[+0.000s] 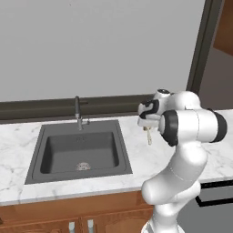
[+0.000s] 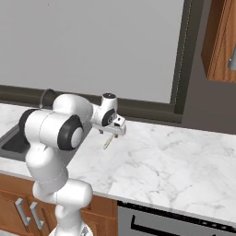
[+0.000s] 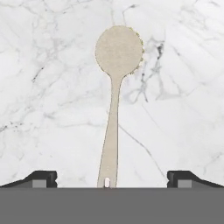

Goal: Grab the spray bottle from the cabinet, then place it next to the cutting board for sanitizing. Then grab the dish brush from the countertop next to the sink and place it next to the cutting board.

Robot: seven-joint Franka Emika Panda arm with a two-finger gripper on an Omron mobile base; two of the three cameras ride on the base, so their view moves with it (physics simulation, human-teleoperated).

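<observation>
The dish brush [image 3: 114, 109] lies flat on the white marble countertop [image 2: 175, 156], just right of the sink [image 1: 79, 150]. Its pale round head with yellow bristles at the rim points away from the hand, and its thin handle runs back between the fingertips [image 3: 41, 178]. My gripper [image 3: 112, 179] hovers just above the handle end, open, with its jaws wide on either side and touching nothing. From the base, the gripper [image 1: 146, 127] points down over the brush [image 1: 149, 135]. A corner of the wooden cabinet [image 2: 221, 41] shows at the upper right. The spray bottle and the cutting board are out of view.
A metal faucet [image 1: 78, 111] stands behind the dark basin. A dark window sill [image 2: 147, 110] runs along the wall at the back of the counter. Bare marble stretches to the right of the brush. A dark appliance front [image 2: 175, 221] sits under the counter at the right.
</observation>
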